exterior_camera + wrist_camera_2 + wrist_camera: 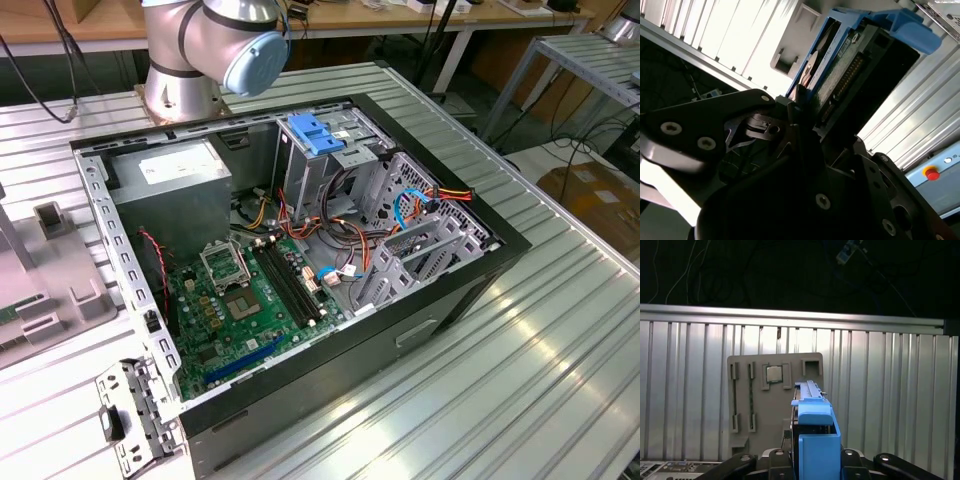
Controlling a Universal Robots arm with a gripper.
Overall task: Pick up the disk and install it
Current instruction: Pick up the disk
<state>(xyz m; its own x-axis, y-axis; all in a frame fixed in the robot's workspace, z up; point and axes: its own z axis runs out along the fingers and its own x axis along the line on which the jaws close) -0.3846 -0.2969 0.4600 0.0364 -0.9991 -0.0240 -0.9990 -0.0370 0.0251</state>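
In both wrist views the disk (812, 412) (840, 70) sits in its blue plastic carrier frame (817, 445), with its silver-grey body and connector edge showing only in the second. My gripper (815, 462) (807, 107) is shut on the disk, with a black finger (777, 460) on either side of the carrier. The disk hangs well above a grey holder plate (772, 390) that lies on the ribbed metal table (890, 390). In the exterior view the arm's base (215, 45) stands behind the open computer case (290, 250).
Inside the case are a metal drive cage topped by a fixed blue bracket (312, 135), a power supply (170, 185), a motherboard (240, 300) and loose cables (420, 205). A grey fixture (50, 290) lies at the exterior view's left. A red button (931, 173) is beside the table.
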